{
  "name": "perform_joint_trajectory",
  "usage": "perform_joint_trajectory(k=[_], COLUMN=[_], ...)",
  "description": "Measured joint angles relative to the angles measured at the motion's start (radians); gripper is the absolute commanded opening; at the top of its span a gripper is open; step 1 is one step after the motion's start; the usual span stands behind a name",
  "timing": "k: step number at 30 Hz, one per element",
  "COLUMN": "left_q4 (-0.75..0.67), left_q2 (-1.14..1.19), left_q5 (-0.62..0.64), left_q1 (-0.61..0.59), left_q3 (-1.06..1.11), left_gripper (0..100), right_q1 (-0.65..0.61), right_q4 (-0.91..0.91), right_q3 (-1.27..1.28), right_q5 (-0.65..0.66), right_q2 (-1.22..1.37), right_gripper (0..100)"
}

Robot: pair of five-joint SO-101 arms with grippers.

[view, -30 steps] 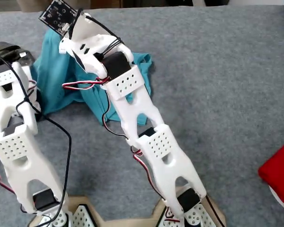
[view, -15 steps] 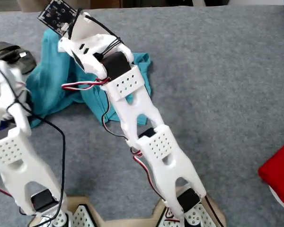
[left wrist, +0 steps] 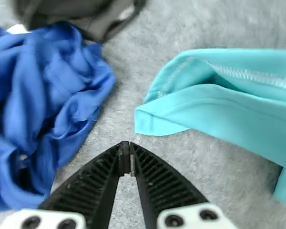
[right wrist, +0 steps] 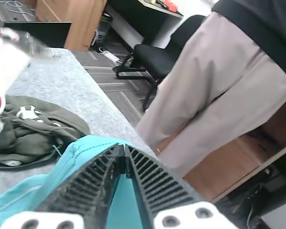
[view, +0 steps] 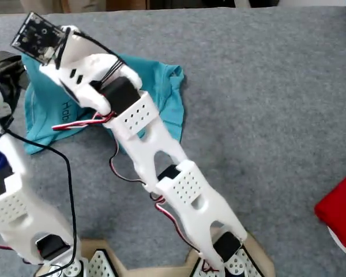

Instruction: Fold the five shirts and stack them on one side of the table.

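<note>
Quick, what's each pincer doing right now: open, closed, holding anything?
Left pincer: closed, holding nothing.
Right pincer: closed on the teal shirt.

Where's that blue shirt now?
In the left wrist view, the blue shirt lies at the left edge of the table beside the left hand, next to a dark shirt, near the teal shirt.

Bright, even, diffuse light; shadows soft and faint.
</note>
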Motion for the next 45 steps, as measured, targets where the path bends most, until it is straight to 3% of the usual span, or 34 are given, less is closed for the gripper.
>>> perform_joint_trajectory(k=[7,13,20,25,27,35,40,43,45], left_q4=[0.000,0.000,0.002,0.002,0.002,-0.066,-0.153,-0.124,-0.071], left_q2=[-0.173,-0.336,-0.614,-0.865,-0.954,-1.031,-0.927,-0.821,-0.746], left_q5=[0.025,0.023,0.008,-0.011,-0.011,0.032,0.089,0.110,0.117], left_q1=[-0.184,-0.351,-0.433,-0.433,-0.430,-0.371,-0.290,-0.192,-0.120], left_q3=[0.000,0.000,0.209,0.373,0.419,0.632,0.720,0.723,0.723], left_gripper=[2,2,2,2,2,2,2,2,2], right_q1=[-0.057,-0.055,-0.044,-0.064,-0.083,-0.044,0.121,0.198,0.242], right_q4=[0.120,0.057,0.095,0.319,0.420,0.715,0.726,0.726,0.726], right_q3=[0.015,0.074,0.077,0.080,0.080,0.087,0.187,0.324,0.451], right_q5=[-0.147,-0.238,-0.278,-0.278,-0.278,-0.242,-0.241,-0.241,-0.241], right_q2=[0.000,0.000,0.000,-0.083,-0.138,-0.382,-0.508,-0.598,-0.681], right_gripper=[0.5,0.5,4.8,29.1,33.2,31.6,16.8,7.5,8.0])
